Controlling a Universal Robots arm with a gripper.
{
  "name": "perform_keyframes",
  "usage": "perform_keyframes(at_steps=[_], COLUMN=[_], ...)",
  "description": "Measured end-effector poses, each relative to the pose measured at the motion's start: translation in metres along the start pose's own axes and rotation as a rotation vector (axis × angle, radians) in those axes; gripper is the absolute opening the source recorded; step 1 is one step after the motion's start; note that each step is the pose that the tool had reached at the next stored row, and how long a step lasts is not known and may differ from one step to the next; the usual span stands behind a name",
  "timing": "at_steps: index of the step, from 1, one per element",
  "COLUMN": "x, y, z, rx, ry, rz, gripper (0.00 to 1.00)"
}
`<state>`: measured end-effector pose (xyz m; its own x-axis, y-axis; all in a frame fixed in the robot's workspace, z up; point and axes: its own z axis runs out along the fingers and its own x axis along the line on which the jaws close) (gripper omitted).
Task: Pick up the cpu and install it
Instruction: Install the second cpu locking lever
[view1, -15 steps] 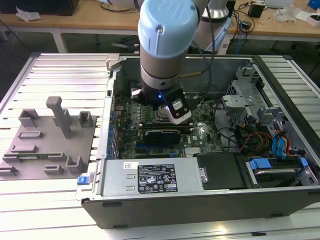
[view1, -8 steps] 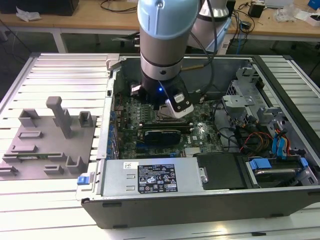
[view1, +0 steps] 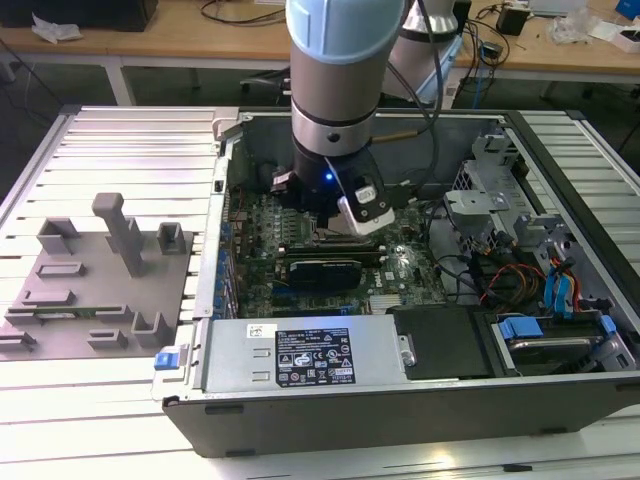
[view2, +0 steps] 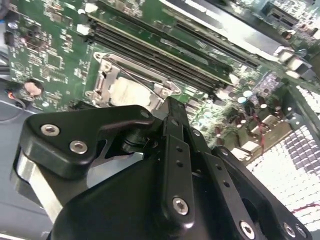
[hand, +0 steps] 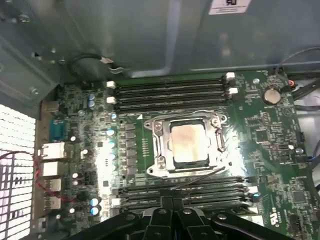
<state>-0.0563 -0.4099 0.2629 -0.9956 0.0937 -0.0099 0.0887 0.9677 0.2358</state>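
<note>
Cpu (hand: 189, 144) sits flat inside the metal socket frame (hand: 158, 145) on the green motherboard (hand: 270, 150), pale top up, memory slots (hand: 170, 92) on either side. My gripper (hand: 172, 216) hangs just above it, apart from the chip, holding nothing; fingers (view2: 172, 117) drawn together at the tips. In the exterior view I am down inside the open computer case (view1: 400, 400), with the grey tray (view1: 100, 270) well off to that view's left.

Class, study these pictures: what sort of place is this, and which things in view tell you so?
Probably a robotics lab or workshop bench: an open computer case lies on a slatted metal table, a grey fixture tray beside it, with cluttered desks and cables behind.
</note>
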Motion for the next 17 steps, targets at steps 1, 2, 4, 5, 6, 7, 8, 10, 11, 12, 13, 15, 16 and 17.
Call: perform_keyframes(at_steps=[1, 2, 4, 5, 6, 7, 8, 10, 11, 12, 13, 15, 16, 17], x=[-0.0054, -0.0108, -0.0126, -0.0125, -0.0125, -0.0122, -0.0113, -0.0096, -0.0077, -0.0055, 0.0002, 0.0055, 0.0054, 0.0054], y=[0.0008, 0.0012, 0.0012, 0.0015, 0.0020, 0.0034, 0.0045, 0.0040, 0.0036, 0.0031, 0.0023, 0.0019, 0.0019, 0.0019], z=[0.0007, 0.0020, 0.0071, 0.0089, 0.0114, 0.0162, 0.0226, 0.0266, 0.0287, 0.0303, 0.0324, 0.0334, 0.0335, 0.0335], rx=[0.0006, 0.0012, 0.0023, 0.0029, 0.0039, 0.0058, 0.0080, 0.0093, 0.0102, 0.0107, 0.0108, 0.0113, 0.0134, 0.0146], ry=[-0.0004, -0.0007, -0.0013, -0.0015, -0.0017, -0.0024, -0.0040, -0.0048, -0.0053, -0.0056, -0.0060, -0.0061, -0.0064, -0.0067], rz=[0.001, 0.003, 0.005, 0.005, 0.006, 0.009, 0.014, 0.017, 0.019, 0.020, 0.022, 0.023, 0.023, 0.022], gripper=[0.11, 0.11, 0.11, 0.11, 0.11, 0.11, 0.11, 0.11, 0.11, 0.11, 0.11, 0.11, 0.11, 0.11])
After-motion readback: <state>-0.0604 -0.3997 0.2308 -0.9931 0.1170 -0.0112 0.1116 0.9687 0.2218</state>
